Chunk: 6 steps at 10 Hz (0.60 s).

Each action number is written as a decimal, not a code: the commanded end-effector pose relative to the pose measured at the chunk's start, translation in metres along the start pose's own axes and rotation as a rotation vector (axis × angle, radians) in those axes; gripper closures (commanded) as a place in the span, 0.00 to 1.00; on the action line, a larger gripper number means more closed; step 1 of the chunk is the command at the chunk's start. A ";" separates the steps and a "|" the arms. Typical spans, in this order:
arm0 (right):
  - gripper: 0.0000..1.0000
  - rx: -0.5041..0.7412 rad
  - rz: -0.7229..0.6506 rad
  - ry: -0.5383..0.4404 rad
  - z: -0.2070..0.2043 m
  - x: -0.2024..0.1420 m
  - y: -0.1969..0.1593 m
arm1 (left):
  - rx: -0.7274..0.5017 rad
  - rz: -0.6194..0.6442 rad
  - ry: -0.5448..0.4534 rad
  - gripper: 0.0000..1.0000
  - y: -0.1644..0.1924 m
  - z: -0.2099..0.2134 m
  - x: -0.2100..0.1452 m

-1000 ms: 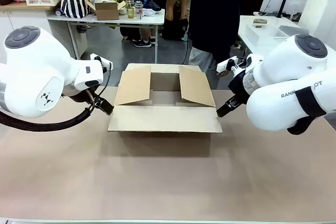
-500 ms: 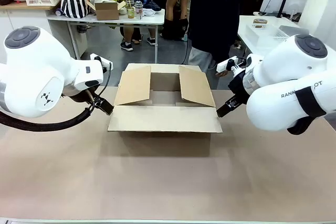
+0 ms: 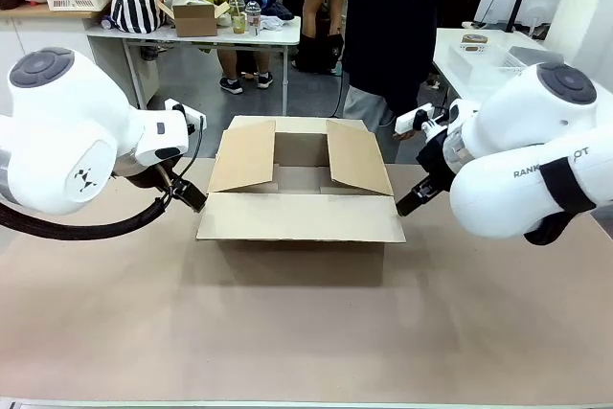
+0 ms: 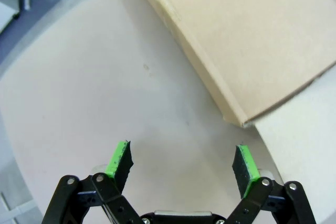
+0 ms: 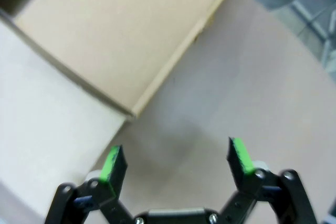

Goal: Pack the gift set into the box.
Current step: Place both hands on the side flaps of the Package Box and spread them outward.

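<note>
The box (image 3: 300,218) is a plain brown cardboard carton in the middle of the table, its top open, the two side flaps leaning inward and the near flap folded out toward me. My left gripper (image 3: 190,195) sits just off the box's left front corner, open over bare table (image 4: 182,165), with the box's side (image 4: 252,40) ahead of it. My right gripper (image 3: 408,201) is open beside the right front corner (image 5: 176,167), with the box wall (image 5: 121,35) ahead of it. Nothing is held in either. The gift set is out of view.
A person in dark clothes (image 3: 388,26) stands at the table's far side behind the box. Behind are a white table (image 3: 206,31) with a small carton, cups and a striped bag, and another white table (image 3: 488,55) at the right. The near tabletop (image 3: 306,332) is bare.
My arms and the box have stayed still. People in the background have shifted slightly.
</note>
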State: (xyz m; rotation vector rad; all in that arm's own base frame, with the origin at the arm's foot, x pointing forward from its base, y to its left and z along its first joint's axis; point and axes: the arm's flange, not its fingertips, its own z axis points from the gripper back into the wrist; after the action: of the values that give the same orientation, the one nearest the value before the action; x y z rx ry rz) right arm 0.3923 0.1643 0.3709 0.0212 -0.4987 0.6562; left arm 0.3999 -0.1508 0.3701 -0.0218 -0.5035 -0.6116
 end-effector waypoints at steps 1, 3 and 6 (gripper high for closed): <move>0.00 0.038 0.006 0.163 0.076 -0.008 -0.009 | -0.083 -0.077 0.255 0.00 -0.006 0.064 -0.015; 0.00 -0.034 0.045 -0.023 0.150 -0.015 0.006 | -0.134 -0.058 -0.063 0.00 -0.004 0.145 -0.025; 0.00 -0.009 -0.003 -0.035 0.151 0.000 0.004 | -0.134 -0.039 -0.047 0.00 -0.007 0.145 0.003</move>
State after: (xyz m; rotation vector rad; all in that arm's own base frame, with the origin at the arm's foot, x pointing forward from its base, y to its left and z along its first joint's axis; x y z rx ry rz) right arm 0.3012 0.1409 0.5421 0.0838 -0.6477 0.6112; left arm 0.3163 -0.1163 0.5386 -0.2516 -0.6246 -0.6193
